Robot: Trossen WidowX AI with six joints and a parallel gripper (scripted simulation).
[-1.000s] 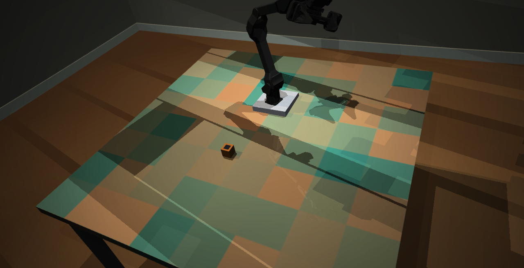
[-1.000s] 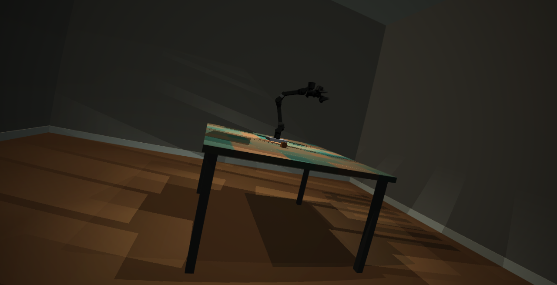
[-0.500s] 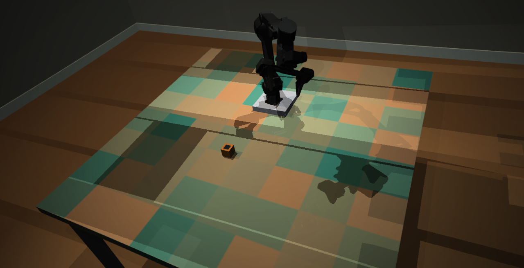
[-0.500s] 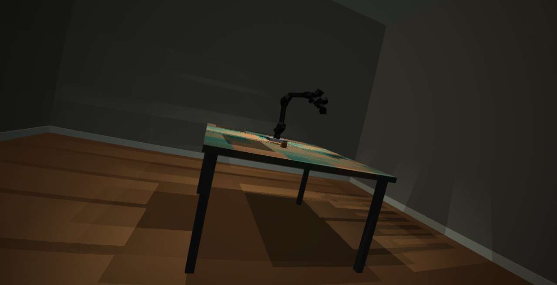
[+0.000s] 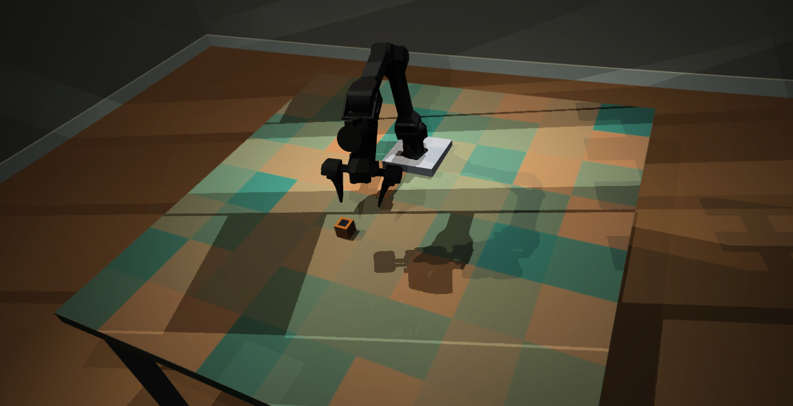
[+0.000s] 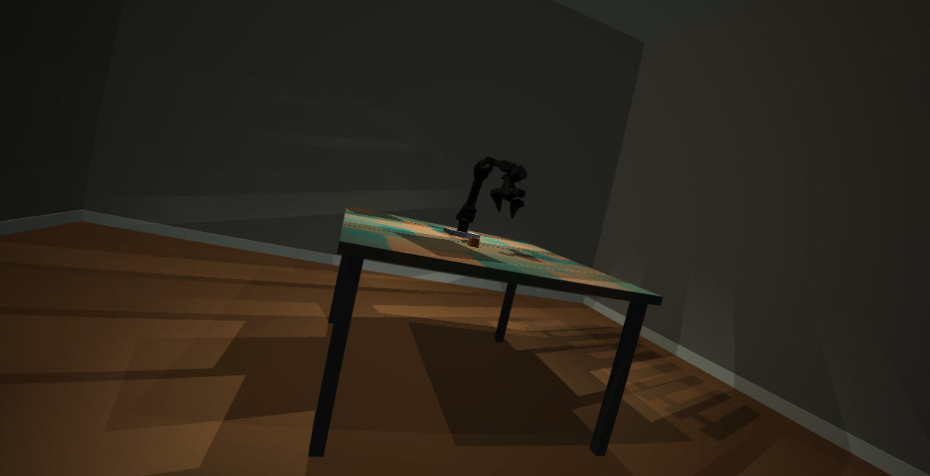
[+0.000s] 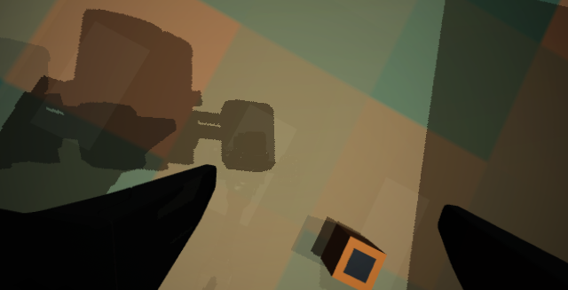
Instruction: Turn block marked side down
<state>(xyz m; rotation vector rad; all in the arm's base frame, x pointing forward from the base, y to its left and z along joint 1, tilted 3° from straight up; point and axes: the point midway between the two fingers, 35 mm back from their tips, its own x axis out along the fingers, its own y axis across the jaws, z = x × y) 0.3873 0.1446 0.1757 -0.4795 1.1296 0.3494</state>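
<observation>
A small orange block [image 5: 344,229] [image 6: 474,242] [image 7: 382,254] rests on the table [image 5: 354,370] [image 6: 415,259]. Its marked side, a dark square with an orange border, faces up. My gripper [image 5: 359,204] [image 6: 506,214] [image 7: 324,194] is open and empty, its fingers pointing down. It hangs above the table, higher than the block and not touching it. In the wrist view the block appears low in the picture, between the two fingers and nearer the right one. The block's underside is hidden.
The arm's base stands on a pale square plate [image 5: 440,154] behind the block in the top view. The arm's shadow falls on the checkered table top to the right of the block there.
</observation>
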